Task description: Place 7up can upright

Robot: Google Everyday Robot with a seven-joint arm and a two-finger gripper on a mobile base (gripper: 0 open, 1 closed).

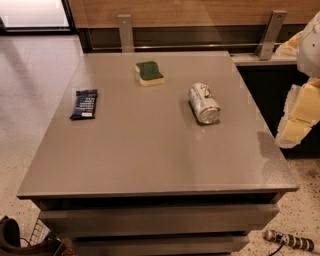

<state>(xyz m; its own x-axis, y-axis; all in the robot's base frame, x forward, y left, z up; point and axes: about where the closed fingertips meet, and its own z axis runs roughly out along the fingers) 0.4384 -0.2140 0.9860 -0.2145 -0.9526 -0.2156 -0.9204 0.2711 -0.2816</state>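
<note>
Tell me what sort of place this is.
Likely an office break area: a grey table on speckled floor, a wood-panelled wall behind, and a 7up can, sponge and snack packet laid out. The gripper hangs beyond the table's right edge.

**Arm Hanging at the Right Edge**

The robot's arm point(310, 47) is showing only partly at the right edge of the camera view, its white segment entering from the top corner. Below it, the cream-yellow gripper point(299, 117) is hanging downward and tilting slightly leftward, with much of it lying outside the view.
</note>
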